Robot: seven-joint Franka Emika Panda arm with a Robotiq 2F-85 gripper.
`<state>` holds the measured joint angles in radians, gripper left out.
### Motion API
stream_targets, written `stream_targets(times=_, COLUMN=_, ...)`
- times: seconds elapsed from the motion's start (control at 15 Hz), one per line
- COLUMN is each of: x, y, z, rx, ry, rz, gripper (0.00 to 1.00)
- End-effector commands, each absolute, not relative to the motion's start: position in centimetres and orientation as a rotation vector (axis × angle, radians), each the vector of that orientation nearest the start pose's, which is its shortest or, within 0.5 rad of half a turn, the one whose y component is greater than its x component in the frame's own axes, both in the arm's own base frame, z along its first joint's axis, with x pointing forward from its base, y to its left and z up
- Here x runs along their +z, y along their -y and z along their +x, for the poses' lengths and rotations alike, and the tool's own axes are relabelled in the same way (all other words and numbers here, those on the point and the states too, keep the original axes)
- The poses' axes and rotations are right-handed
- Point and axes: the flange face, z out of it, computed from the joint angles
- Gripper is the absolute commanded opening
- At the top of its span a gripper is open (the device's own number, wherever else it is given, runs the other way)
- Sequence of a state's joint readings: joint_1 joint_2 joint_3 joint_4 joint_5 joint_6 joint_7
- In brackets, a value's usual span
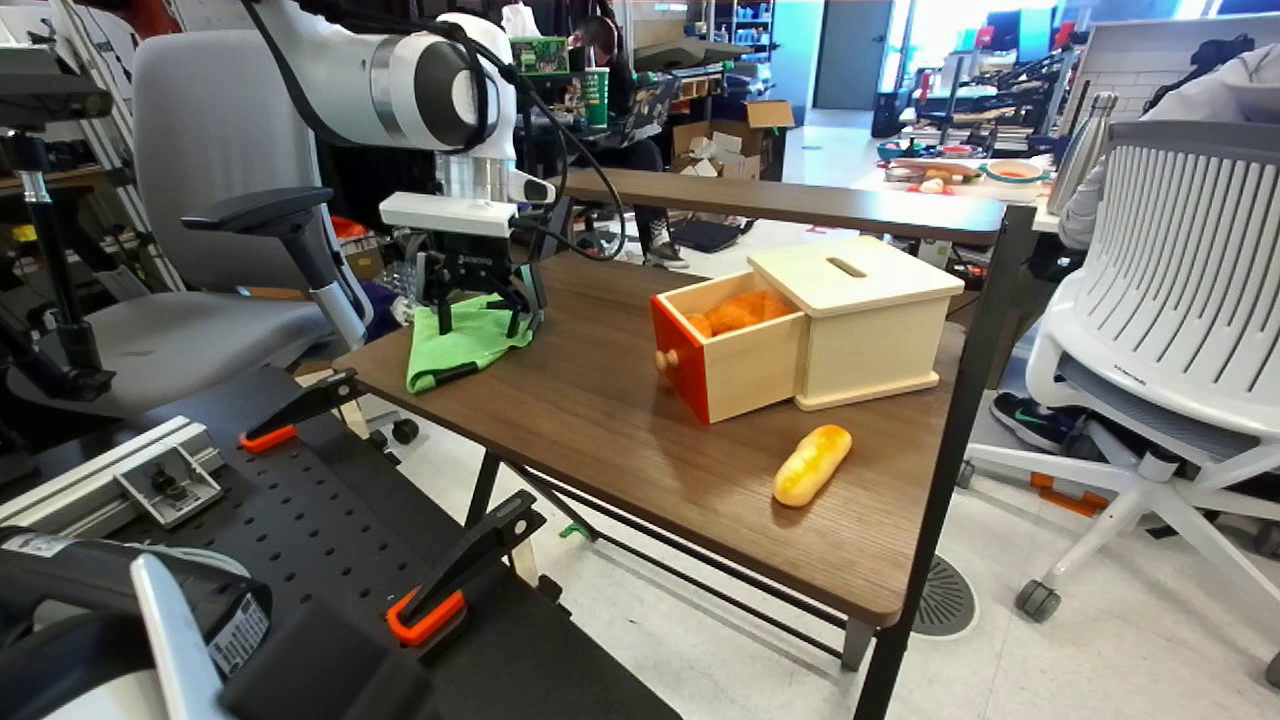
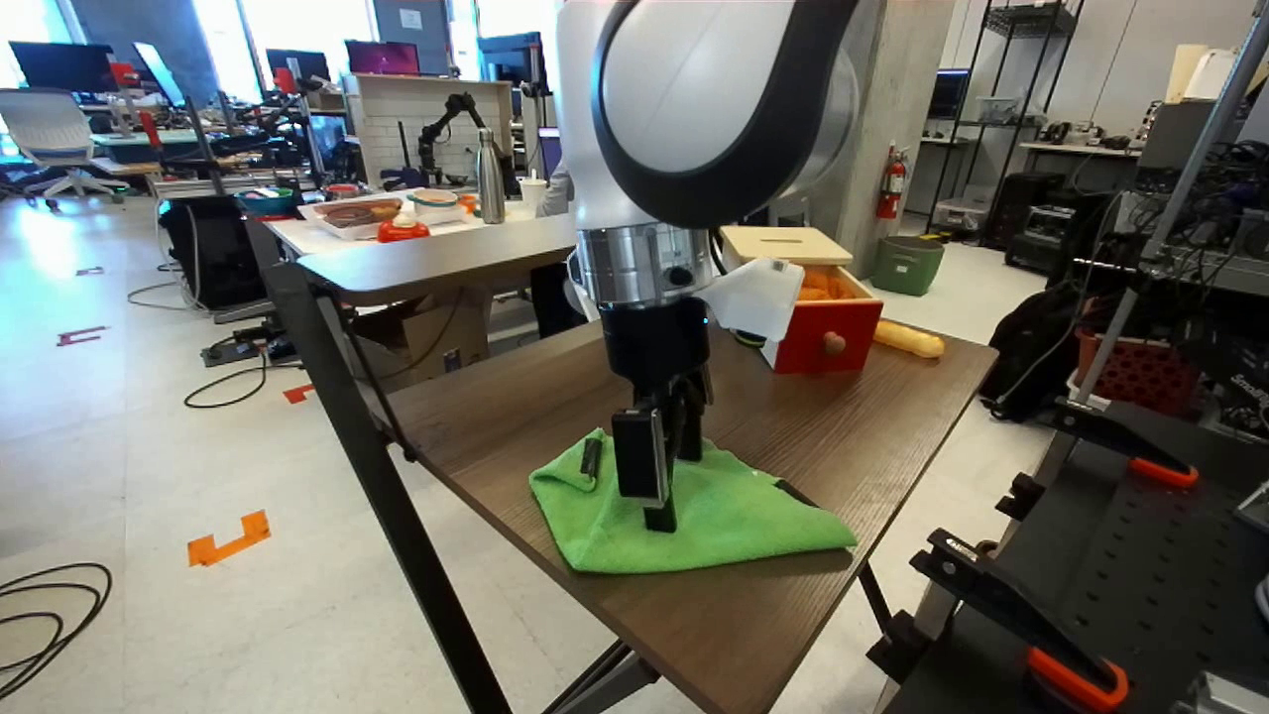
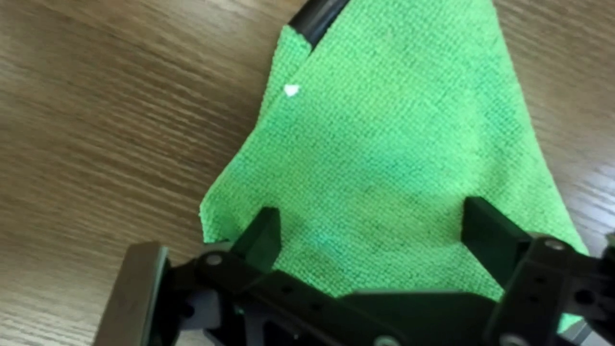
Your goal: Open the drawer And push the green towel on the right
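The green towel point(image 1: 450, 345) lies folded near one end of the brown table; it also shows in an exterior view point(image 2: 744, 526) and the wrist view point(image 3: 384, 120). My gripper point(image 1: 481, 325) points down over it, also in an exterior view point(image 2: 674, 486). In the wrist view, its fingers point(image 3: 371, 211) are spread wide with towel visible between them. Both fingertips are at the towel's surface; whether they press on it I cannot tell. The drawer point(image 1: 685, 365) with a red front and wooden knob stands pulled out of the wooden box point(image 1: 875, 340); it also shows in an exterior view point(image 2: 823, 337).
A fuzzy orange thing point(image 1: 740, 312) lies inside the drawer. A yellow bread-like piece point(image 1: 812, 465) lies on the table point(image 1: 600, 360) beside the box. A raised shelf point(image 1: 780, 203) runs along one long side. A black bench with orange-tipped clamps point(image 1: 430, 612) adjoins the opposite side.
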<state>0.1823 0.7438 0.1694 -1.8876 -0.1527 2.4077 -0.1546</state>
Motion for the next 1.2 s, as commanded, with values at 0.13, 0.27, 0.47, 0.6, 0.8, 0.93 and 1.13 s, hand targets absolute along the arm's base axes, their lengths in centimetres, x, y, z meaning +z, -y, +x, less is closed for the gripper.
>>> stream_targets(times=0.13, x=8.6, y=-18.5, z=60.6, rx=0.327, ry=0.749, rz=-3.064, gripper=1.00)
stream_targets(times=0.27, x=8.4, y=-17.2, z=62.2, rx=0.310, ry=0.679, rz=-3.094, gripper=1.00)
stream_targets(times=0.47, x=7.7, y=-15.4, z=64.1, rx=0.298, ry=0.575, rz=-3.144, gripper=1.00)
stream_targets(times=0.6, x=6.9, y=-13.8, z=65.2, rx=0.304, ry=0.493, rz=-3.175, gripper=1.00)
stream_targets(times=0.8, x=5.9, y=-12.1, z=66.7, rx=0.305, ry=0.390, rz=-3.206, gripper=1.00)
stream_targets(times=0.93, x=6.5, y=-11.5, z=67.6, rx=0.297, ry=0.336, rz=-3.220, gripper=1.00)
stream_targets(times=1.13, x=7.0, y=-10.4, z=69.0, rx=0.276, ry=0.256, rz=-3.233, gripper=1.00)
